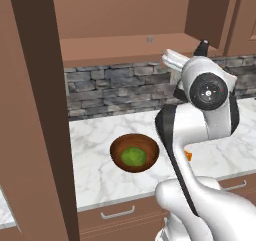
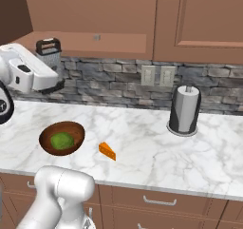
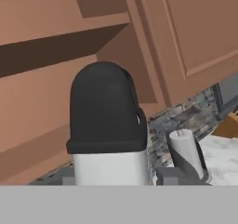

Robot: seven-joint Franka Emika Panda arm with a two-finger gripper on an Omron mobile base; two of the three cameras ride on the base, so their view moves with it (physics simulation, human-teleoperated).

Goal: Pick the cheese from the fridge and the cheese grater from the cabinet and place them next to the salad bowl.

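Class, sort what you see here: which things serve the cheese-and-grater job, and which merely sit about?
Job: orange cheese wedge; silver box grater with black handle; brown wooden salad bowl; reddish-brown wall cabinet; gripper.
Bystanders: dark-grey cylinder with white top; wall sockets.

Landmark: salad bowl [image 2: 61,138] on marble counter [image 2: 156,147]. Right of bowl, close by but not touching: cheese [image 2: 107,151]. Farther right, well apart, by the backsplash: dark cyl. w/ white top [image 2: 185,109], upright. Btwn cheese and cyl.: bare marble, wide passage. Front of bowl to counter edge: bare strip. Above and behind bowl: cabinet [image 2: 90,14] open, cheese grater [image 2: 49,52] at its lip. Left of bowl in left base view: open door panel [image 1: 37,110], blocks that side.
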